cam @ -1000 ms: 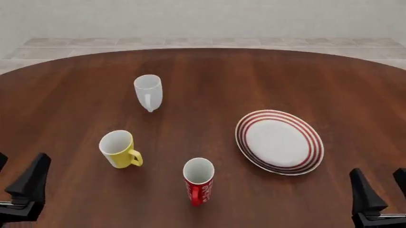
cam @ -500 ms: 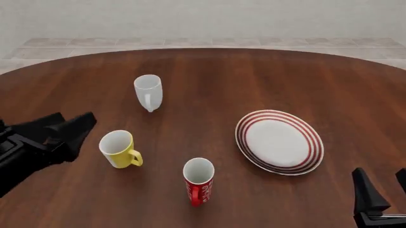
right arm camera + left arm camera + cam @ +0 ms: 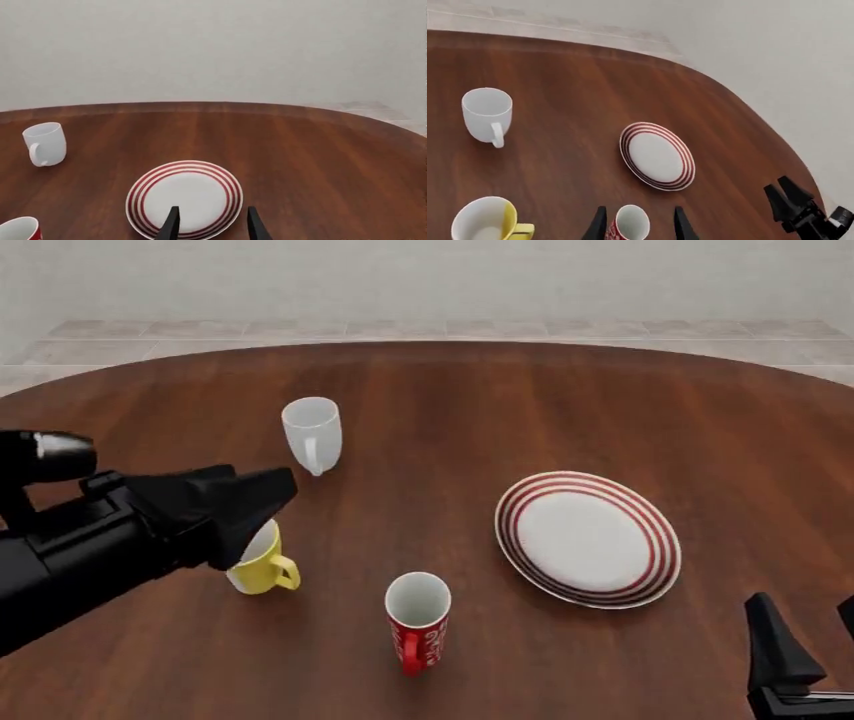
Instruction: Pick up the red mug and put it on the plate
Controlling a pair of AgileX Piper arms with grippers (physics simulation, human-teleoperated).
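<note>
The red mug [image 3: 418,624] stands upright on the brown table [image 3: 534,410], near the edge closest to you, with the plate [image 3: 589,538] a little beyond it to the right and not touching it. Your left gripper [image 3: 254,502] reaches in from the left in the front view and partly covers the yellow mug [image 3: 267,565]; from that angle you cannot tell how its jaws stand. The left wrist view settles it: the 2 fingers [image 3: 596,227] are spread apart, with the red mug's white rim [image 3: 630,224] showing between them, and nothing is held. That same view shows the white mug [image 3: 487,115] with its handle facing the camera, the yellow mug at the frame's edge, the plate well clear of the red mug, and your right gripper [image 3: 797,207] parked by the table's edge.

In the front view only the dark tips of your right gripper [image 3: 801,655] show at the lower right corner. The right wrist view shows its fingers [image 3: 252,225] parted and empty, pointing over the plate [image 3: 184,198], with the white mug [image 3: 45,143] off to one side and just a sliver of the red mug [image 3: 20,230] in a corner. The yellow mug does not appear there.
</note>
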